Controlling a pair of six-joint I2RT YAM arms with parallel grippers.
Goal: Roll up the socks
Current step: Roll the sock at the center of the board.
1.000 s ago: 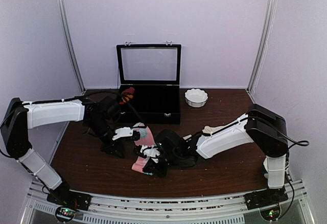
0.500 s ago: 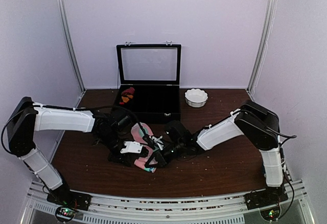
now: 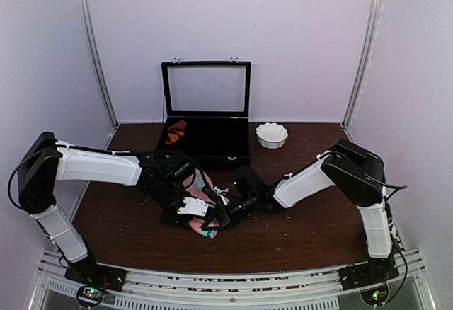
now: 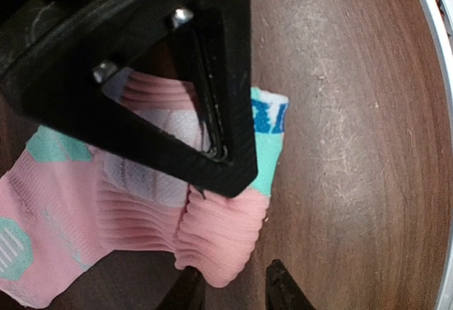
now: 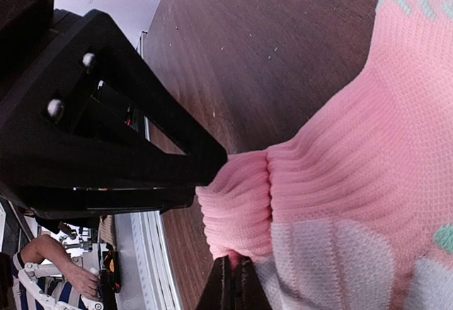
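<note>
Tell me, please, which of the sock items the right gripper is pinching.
The long pink sock with mint patches, which the right gripper pinches at a fold. The dark red and orange bundle lies apart in the black case.

walls (image 3: 297, 27): pale lilac | table (image 3: 311, 232): dark brown wood | corner posts (image 3: 92, 48): silvery metal

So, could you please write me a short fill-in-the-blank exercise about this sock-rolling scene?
1. The right gripper is shut on the sock, which is mainly ___ in colour.
2. In the top view, the white bowl stands to the ___ of the black case.
3. The case's lid stands ___.
4. The dark red and orange bundle lies inside the ___.
Missing words: pink; right; open; case.
</note>
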